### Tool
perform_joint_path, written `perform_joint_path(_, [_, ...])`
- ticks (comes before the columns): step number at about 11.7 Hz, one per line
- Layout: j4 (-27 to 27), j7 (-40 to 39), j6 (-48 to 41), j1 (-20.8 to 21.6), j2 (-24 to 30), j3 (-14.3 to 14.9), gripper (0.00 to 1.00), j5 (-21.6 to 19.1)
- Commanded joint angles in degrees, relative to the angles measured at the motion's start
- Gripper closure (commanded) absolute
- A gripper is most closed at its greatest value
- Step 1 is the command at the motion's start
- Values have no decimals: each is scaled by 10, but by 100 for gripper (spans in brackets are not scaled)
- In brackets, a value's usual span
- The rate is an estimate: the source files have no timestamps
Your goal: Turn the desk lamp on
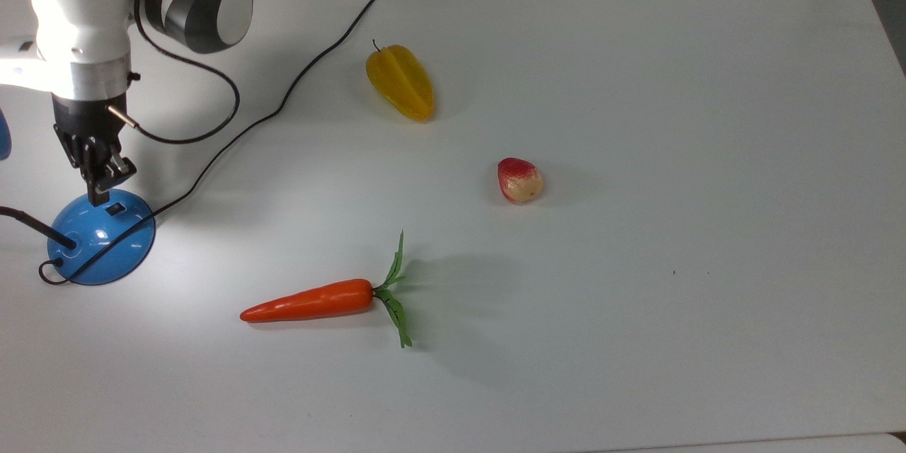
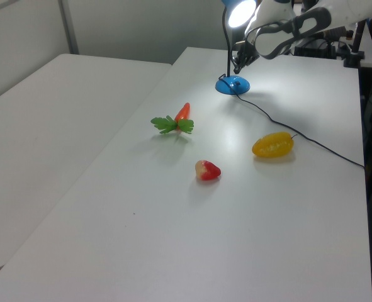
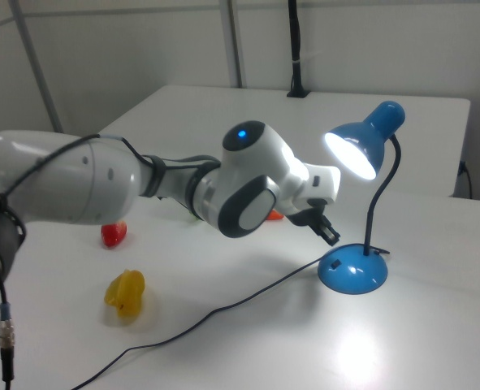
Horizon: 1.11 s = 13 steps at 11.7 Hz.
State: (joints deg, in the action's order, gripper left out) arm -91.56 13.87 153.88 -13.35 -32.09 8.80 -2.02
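White glossy arm [image 1: 78, 7] with dark grey-black joint bands, silver metal ring at the wrist flange. Blue indicator light [image 3: 241, 133] on one rounded joint cap. Black gripper [image 1: 97, 177] with narrow black fingers. Thin black cable [image 1: 185, 78] loops off the wrist, small metal plug.

Carrot [image 1: 308, 302], starfruit [image 1: 400, 82], peach [image 1: 520, 180]

The desk lamp [image 3: 361, 203] is lit, its shade glowing white in the right view; a bright pool falls on the counter [image 1: 637, 297] around the blue base near the top view's left edge; the carrot [image 1: 318, 301] and the red fruit [image 1: 520, 180] cast soft shadows toward the top view's right; glare whitens the robot arm [image 1: 78, 14]; the pictures are evenly sharp.
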Motion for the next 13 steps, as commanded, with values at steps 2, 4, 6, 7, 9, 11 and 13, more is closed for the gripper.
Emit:
perform_joint_path(2, [-94, 6, -97, 53, 134, 10, 100, 9])
perform_joint_path(4, [-94, -1, -213, 99, 185, 46, 100, 10])
perform_joint_path(6, [-94, -25, -310, 127, 221, 60, 100, 10])
perform_joint_path(7, [-94, -32, -350, 139, 238, 60, 100, 10])
perform_joint_path(9, [-92, -53, -432, 175, 267, 84, 100, 10])
perform_joint_path(11, [-89, -94, -522, 190, 295, 95, 100, 8])
perform_joint_path(13, [-89, -153, -554, 192, 318, 94, 100, 2])
